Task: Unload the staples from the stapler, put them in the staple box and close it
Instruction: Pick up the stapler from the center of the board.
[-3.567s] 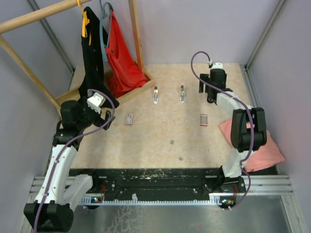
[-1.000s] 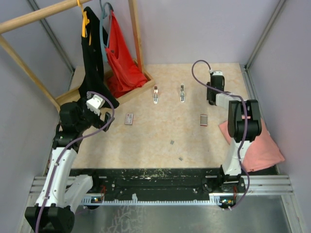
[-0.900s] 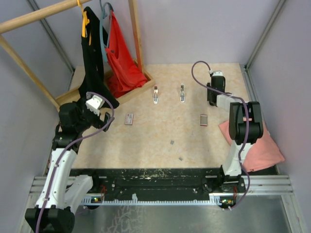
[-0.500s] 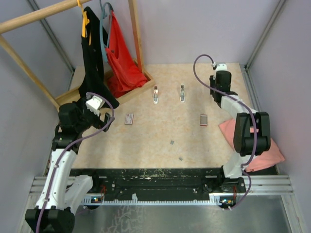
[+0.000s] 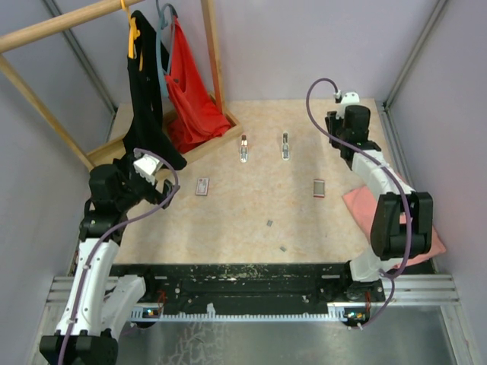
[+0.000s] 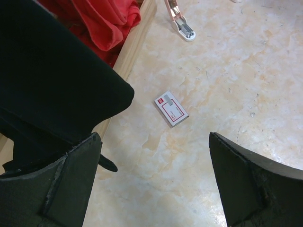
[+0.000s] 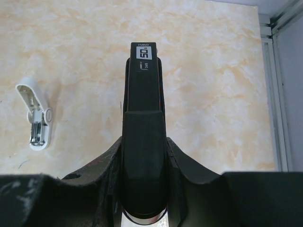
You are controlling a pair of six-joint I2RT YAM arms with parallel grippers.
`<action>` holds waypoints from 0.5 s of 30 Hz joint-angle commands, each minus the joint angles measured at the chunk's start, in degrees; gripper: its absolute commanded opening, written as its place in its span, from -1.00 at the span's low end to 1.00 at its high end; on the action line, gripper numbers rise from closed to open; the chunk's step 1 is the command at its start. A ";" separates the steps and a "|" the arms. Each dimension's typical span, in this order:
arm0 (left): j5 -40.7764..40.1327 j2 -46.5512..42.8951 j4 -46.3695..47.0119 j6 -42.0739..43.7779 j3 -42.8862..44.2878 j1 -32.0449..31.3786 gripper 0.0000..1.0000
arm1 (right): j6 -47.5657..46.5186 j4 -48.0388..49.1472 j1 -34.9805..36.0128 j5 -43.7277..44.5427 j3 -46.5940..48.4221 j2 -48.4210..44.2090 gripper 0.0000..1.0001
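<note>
My right gripper is at the back right of the table, shut on the slim black stapler. In the right wrist view the stapler points straight out between the two fingers, a small white label at its far tip, and it appears closed. Two tiny grey specks, which look like staples, lie on the table's near middle, the second one closer to the front edge. My left gripper hangs open over bare table at the left, holding nothing.
Two small red-and-white boxes lie mid-table. Two silvery clip-like pieces lie farther back. A wooden rack with black and red garments stands back left. A pink cloth lies at the right edge.
The right arm has swung, its elbow dropping toward the near right and its wrist shifting slightly back and right, still holding the stapler. The left arm has drawn back a little.
</note>
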 commanded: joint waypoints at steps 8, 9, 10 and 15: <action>14.57 5.08 -3.23 6.81 5.44 0.31 0.98 | -4.64 0.24 -0.49 -12.26 0.67 -12.61 -1.00; 15.98 5.58 -3.78 7.76 6.10 0.32 0.99 | -5.09 -0.32 -0.46 -14.04 0.30 -13.63 -1.00; 17.19 6.06 -4.14 8.35 6.70 0.28 0.99 | -5.41 -0.87 -0.46 -15.54 -0.01 -14.57 -1.00; 21.06 9.05 -4.39 9.51 9.78 0.20 0.98 | -6.39 -3.52 0.17 -24.22 -1.76 -19.15 -1.00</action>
